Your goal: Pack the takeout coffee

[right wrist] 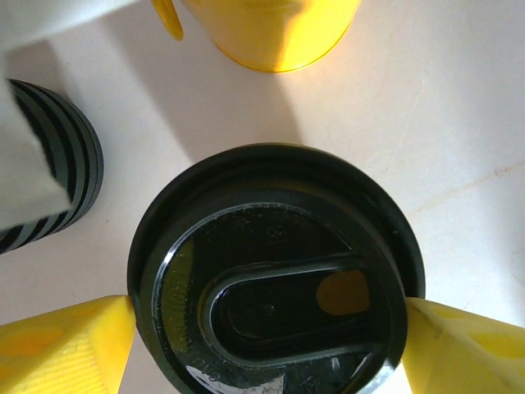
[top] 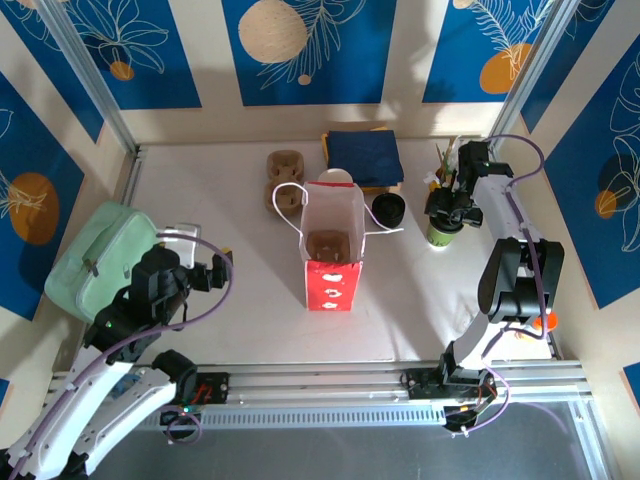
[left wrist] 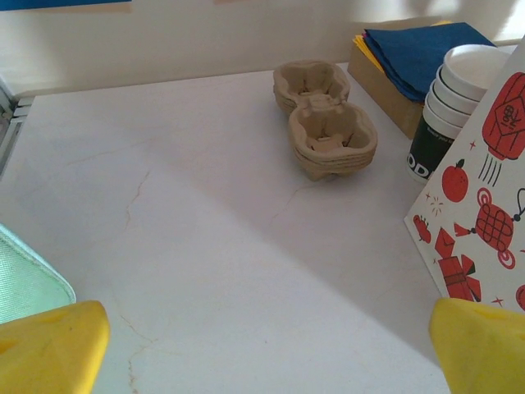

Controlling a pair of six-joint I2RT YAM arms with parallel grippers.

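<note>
The takeout coffee [top: 441, 236] stands on the table at the far right, its green side showing under my right gripper [top: 447, 215]. From the right wrist, its round black lid [right wrist: 271, 271] sits between the yellow fingertips [right wrist: 66, 349], which are just above the lid's rim on both sides. My right gripper [right wrist: 271, 328] is open over the cup, which rests on the table. My left gripper [top: 222, 268] hovers at the near left beside the green bag, open, with bare table between its fingers [left wrist: 49, 349].
An open red-and-white paper bag [top: 333, 245] stands mid-table with a cardboard carrier inside. Behind it are stacked carriers [left wrist: 328, 123], stacked white cups [left wrist: 459, 98], blue napkins [top: 363, 157] and black lids [top: 388, 208]. A yellow cup of sticks [right wrist: 271, 33] stands just beyond the coffee. A green bag [top: 100, 260] lies left.
</note>
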